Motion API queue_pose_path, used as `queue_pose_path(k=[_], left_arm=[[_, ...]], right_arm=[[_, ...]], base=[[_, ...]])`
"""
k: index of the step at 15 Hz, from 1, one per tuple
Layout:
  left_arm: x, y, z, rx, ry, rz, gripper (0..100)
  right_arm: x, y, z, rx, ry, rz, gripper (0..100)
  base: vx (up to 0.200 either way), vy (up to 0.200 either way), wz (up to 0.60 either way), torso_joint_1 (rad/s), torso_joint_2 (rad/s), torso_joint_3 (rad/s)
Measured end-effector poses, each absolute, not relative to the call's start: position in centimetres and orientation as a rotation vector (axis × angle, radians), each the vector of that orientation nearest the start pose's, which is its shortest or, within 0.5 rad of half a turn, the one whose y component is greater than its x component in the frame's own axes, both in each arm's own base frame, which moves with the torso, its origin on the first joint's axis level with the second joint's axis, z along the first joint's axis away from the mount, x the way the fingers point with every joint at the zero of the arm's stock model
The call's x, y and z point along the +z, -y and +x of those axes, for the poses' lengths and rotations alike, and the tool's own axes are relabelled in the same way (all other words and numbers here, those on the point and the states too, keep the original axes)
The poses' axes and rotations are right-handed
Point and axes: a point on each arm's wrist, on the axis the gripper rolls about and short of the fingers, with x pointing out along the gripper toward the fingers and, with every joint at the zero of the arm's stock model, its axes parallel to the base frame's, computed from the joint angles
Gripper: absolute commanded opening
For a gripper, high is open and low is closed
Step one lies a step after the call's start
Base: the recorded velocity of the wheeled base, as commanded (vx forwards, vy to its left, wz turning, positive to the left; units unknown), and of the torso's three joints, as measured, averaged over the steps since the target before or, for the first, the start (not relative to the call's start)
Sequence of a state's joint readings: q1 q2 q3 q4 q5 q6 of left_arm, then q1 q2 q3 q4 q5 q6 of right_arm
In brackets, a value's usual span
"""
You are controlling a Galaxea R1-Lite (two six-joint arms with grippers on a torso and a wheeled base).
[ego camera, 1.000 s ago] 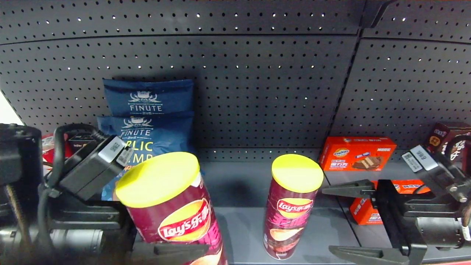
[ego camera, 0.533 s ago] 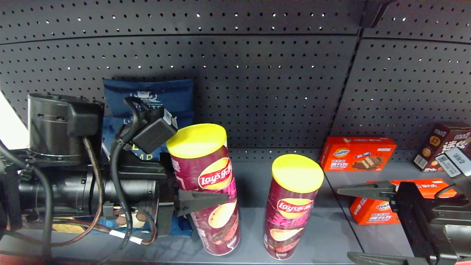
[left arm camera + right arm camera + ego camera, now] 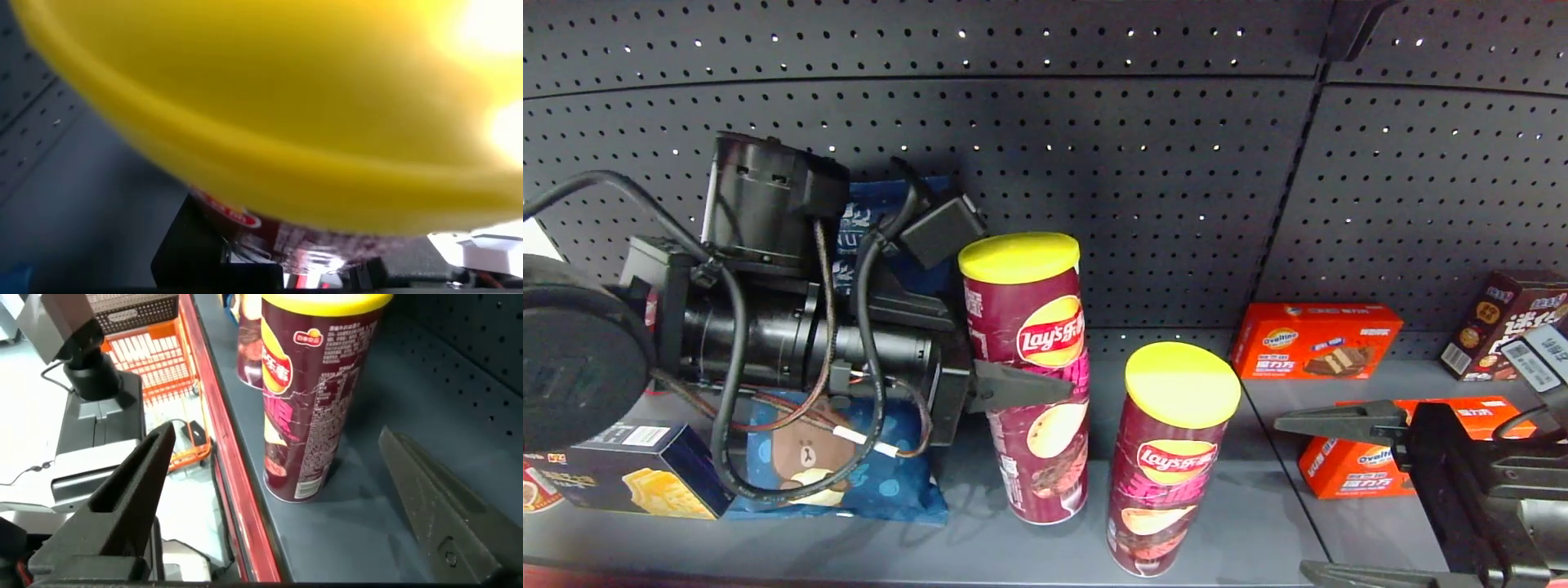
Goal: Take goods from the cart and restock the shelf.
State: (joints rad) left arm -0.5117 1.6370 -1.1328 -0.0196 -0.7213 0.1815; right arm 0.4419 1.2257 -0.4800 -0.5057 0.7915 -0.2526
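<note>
As left gripper [image 3: 1045, 377] clasps can [image 3: 1023, 322], seemingly shelved

Perforated dark panel [image 3: 1160, 180] backs grey shelf [image 3: 1258, 498]; floor [image 3: 37, 400] seems pale.

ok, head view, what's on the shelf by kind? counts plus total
Maroon cylindrical chip cans with yellow plastic lids: 2 (held can in left gripper, standing can)
Orange cardboard boxes: 2 (back box, front box)
Blue snack bags: 2 (bear-print bag, dark blue bag behind the arm)
Dark cardboard boxes: 2 (navy box, brown box)
Red-and-white tubs: at least 1 (left edge)
Total: at least 9
</note>
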Motion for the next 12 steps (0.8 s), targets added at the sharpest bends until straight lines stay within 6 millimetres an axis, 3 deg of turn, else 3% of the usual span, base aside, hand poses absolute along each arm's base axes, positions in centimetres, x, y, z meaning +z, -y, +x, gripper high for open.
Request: queue_pose_path(k=[4, 7, 12], left_arm=[[23.8, 16.9, 26.7, -1.264, -0.407, 0.119, 0], [23.0, 16.3, 29.0, -1.233, -0.364, 0.202, 0], [22.3, 16.4, 30.7, -1.184, -0.37, 0.217, 0]], right_arm=[[19.7, -8.8, 14.8, 1.253, -0.092, -0.175, 100], [19.8, -8.8, 14.8, 1.253, -0.088, -0.176, 100], [19.8, -8.8, 14.8, 1.251, -0.088, -0.176, 100]], base=[[0.0, 0.0, 0.0, 0.0, 0.0, 0.0], [0.0, 0.0, 0.0, 0.0, 0.0, 0.0], [0.0, 0.0, 0.0, 0.0, 0.0, 0.0]])
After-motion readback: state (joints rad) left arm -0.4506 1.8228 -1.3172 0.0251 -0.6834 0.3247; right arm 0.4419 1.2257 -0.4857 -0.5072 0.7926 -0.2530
